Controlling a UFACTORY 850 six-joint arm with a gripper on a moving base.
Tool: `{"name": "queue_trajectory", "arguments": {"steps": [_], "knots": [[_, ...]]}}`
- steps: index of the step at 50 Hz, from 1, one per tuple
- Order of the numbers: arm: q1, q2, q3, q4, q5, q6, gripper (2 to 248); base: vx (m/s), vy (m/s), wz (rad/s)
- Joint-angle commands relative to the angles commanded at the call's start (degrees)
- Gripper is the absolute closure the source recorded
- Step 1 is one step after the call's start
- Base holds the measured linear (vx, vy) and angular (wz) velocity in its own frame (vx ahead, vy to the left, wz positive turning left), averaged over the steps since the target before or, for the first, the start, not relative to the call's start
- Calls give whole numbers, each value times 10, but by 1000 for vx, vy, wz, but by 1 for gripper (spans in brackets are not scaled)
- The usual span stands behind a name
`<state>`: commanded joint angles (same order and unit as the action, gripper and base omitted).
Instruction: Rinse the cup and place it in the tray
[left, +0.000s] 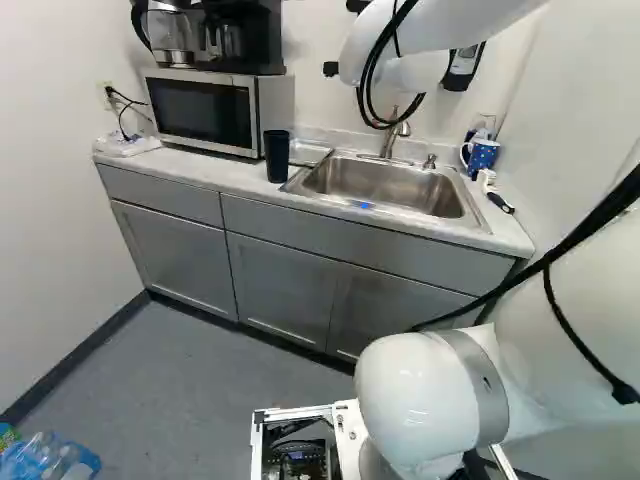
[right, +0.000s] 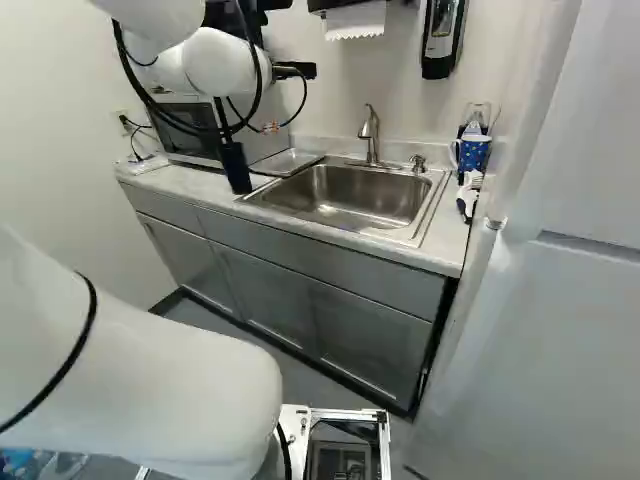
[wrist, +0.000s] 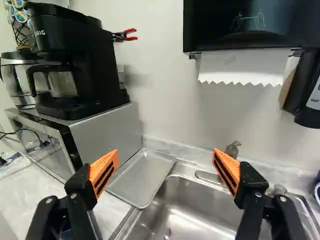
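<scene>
One dark cup (left: 277, 156) stands on the counter (left: 230, 175) by one metal tray (wrist: 142, 177) and one sink (left: 380, 173), the single gripper (wrist: 166, 152) has two fingers spread wide, holding nothing, and only the wrist view shows one red-handled tool (wrist: 126, 35).

I am in a small kitchen area, and the wall-mounted paper towel dispenser (wrist: 240, 25) and soap dispenser (right: 440, 38) make it look more like a workplace one than a home's. Grey cabinets (left: 282, 290) run beneath a pale worktop (left: 228, 182), with a steel sink (right: 350, 197) and its faucet (right: 370, 135) set in towards the right end. Near the left end I see a microwave (left: 203, 110) carrying a black coffee maker (wrist: 95, 75) and a glass kettle (wrist: 22, 82). A patterned mug (right: 472, 153) stands near the back right corner.
</scene>
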<state>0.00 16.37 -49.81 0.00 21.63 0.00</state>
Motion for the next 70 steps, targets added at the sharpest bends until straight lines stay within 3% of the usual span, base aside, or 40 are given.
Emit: {"name": "queue_trajectory", "arguments": {"steps": [16, 70], "knots": [[-2, -18, -16, 0, 0, 0, 3, 0, 0, 0], [-40, -164, -152, 0, -14, 0, 3, 0, 0, 0]]}}
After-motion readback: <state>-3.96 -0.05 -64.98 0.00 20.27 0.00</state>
